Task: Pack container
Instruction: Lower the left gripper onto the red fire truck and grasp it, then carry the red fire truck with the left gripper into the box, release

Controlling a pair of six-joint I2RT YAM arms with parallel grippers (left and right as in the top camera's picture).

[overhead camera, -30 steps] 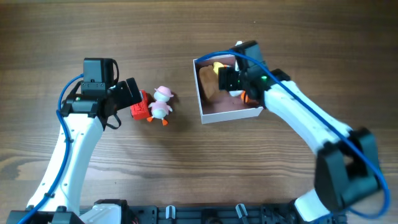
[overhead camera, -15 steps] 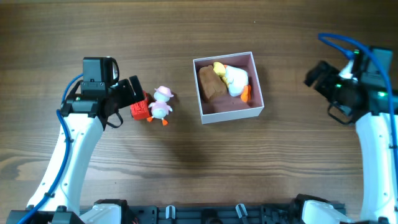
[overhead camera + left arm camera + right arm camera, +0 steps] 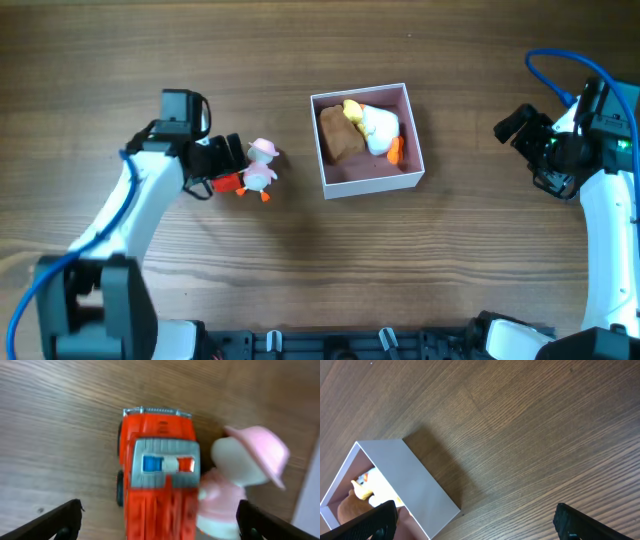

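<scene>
At mid-left of the overhead frame, my left hand straddles the truck, spread wide to grab it for the box; my right hand sits open, clear.

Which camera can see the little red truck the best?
The left wrist camera. The truck fills the picture there, close up, with its blue and red roof lights plain to see. From overhead, the left claw covers most of it, so only a bit of red peeks out. The right wrist camera doesn't show it at all.
</scene>
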